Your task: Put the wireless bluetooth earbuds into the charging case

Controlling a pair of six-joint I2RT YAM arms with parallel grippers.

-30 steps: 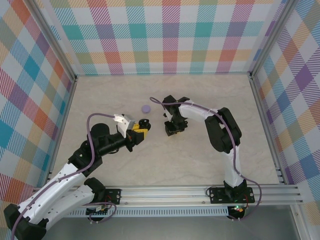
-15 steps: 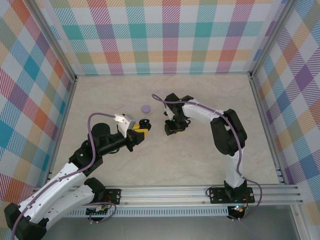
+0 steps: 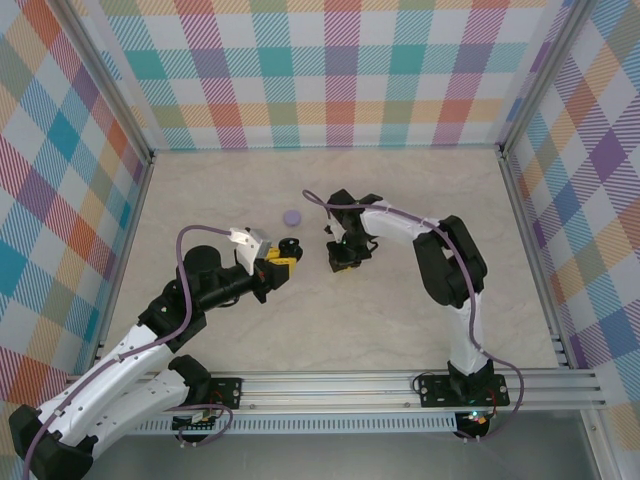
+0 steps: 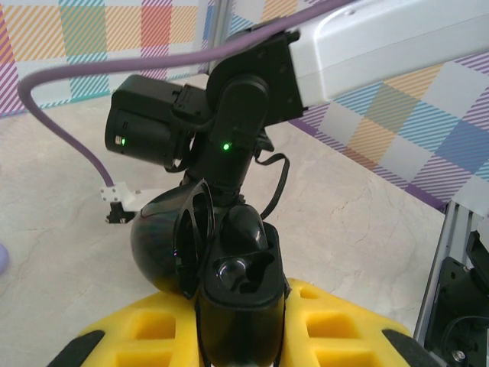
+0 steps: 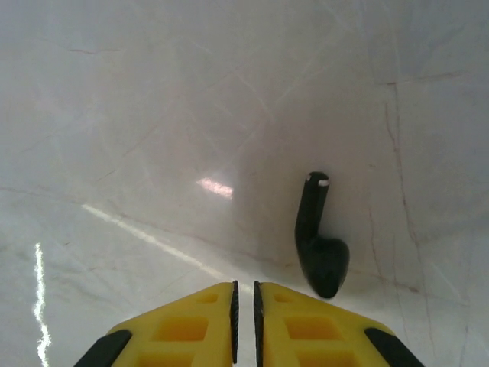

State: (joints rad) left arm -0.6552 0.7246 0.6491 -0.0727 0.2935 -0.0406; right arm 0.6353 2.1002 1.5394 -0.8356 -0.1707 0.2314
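Over on the left, the left gripper is clamped on the black charging case. It holds the case well above the table, a little left of the middle. From the left wrist view the lid is flipped back, round and glossy, and the moulded wells in the base face upward, one looking empty and the other holding a black earbud. A touch further toward the far edge lies a small lavender case, flat on the table and apart from both arms.

To the right of that, close to the middle of the table, the right gripper is down low with its yellow fingers nearly closed and nothing between them. The other black earbud lies on the table just to the right of those nearly closed fingertips. Its bulbous head is nearest them and its stem points away. I can't tell whether the head touches the finger.

That earbud looks a fiddly thing to handle: tiny, next to weightless, hard shiny plastic on a smooth top. I'd expect it to skate or flick off at any sideways nudge. To my eye the fingers want parting and shifting over so they straddle it. The best hold looks to be across the stem where it meets the head, squeezed gently.
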